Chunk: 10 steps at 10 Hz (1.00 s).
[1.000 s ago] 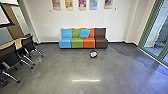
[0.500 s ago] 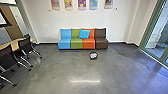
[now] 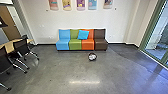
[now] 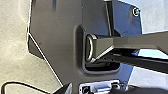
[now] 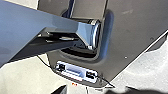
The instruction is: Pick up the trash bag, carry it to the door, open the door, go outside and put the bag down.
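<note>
A small round bundle [image 3: 92,57], dark around its edge and whitish in the middle, lies on the grey floor in front of the sofa in the head view; it may be the trash bag. At the right side stands a green-framed glass wall or door [image 3: 157,37]. The left wrist view looks onto the robot's own dark plate, and how the left gripper stands cannot be made out. In the right wrist view, the fingertips of my right gripper [image 5: 96,90] cannot be seen, only my own dark plate and part of the arm.
A sofa [image 3: 81,45] in blue, green, orange and brown, with a blue cushion [image 3: 83,34], stands against the far wall. Black chairs [image 3: 23,47] on metal legs and a light wooden table [image 3: 10,46] are at the left. Posters [image 3: 80,3] hang above the sofa.
The head view has shifted slightly: the sofa and the round bundle sit a little lower and farther left, and the chairs have slid toward the left edge. The camera has moved with the robot.
</note>
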### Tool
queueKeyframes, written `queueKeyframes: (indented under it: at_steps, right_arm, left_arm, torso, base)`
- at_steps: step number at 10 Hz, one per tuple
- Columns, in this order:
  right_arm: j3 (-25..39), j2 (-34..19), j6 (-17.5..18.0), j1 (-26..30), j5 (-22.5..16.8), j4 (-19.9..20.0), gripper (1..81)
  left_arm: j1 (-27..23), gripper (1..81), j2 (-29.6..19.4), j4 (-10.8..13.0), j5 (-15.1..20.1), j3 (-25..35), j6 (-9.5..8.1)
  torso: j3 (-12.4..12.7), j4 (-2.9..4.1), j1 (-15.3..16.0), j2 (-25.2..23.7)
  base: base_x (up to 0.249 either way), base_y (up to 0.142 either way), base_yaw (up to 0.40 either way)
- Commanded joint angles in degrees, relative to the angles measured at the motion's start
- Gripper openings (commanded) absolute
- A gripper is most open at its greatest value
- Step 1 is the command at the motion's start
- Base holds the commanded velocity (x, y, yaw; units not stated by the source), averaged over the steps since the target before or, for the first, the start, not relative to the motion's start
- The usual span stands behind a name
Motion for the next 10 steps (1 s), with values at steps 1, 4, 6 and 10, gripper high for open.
queueKeyframes:
  at_steps: [1,4,6,10]
  right_arm:
    - [0.8,0.0,-0.3,1.7,-3.8,-0.6,81.1]
    - [0.7,0.0,-0.3,1.7,-3.8,-0.6,81.1]
    - [0.8,0.0,-0.3,1.7,-3.8,-0.6,81.1]
    - [0.7,0.0,-0.4,1.8,-3.8,-0.7,81.1]
  left_arm:
    - [-1.7,81.1,-0.3,-0.2,3.6,0.3,0.45]
    - [-1.7,81.1,-0.3,-0.2,3.6,0.4,0.36]
    - [-1.7,81.1,-0.3,-0.2,3.6,0.4,0.36]
    - [-1.7,81.1,-0.2,-0.2,3.6,0.4,0.36]
  torso:
    - [0.0,0.00,0.0,0.0]
    - [0.0,0.00,0.0,0.0]
    - [0.0,0.00,0.0,0.0]
    - [0.0,0.00,0.0,0.0]
  base:
    - [0.187,-0.081,0.000]
    - [0.187,-0.080,0.000]
    - [0.187,-0.072,0.000]
    - [0.186,-0.017,0.000]
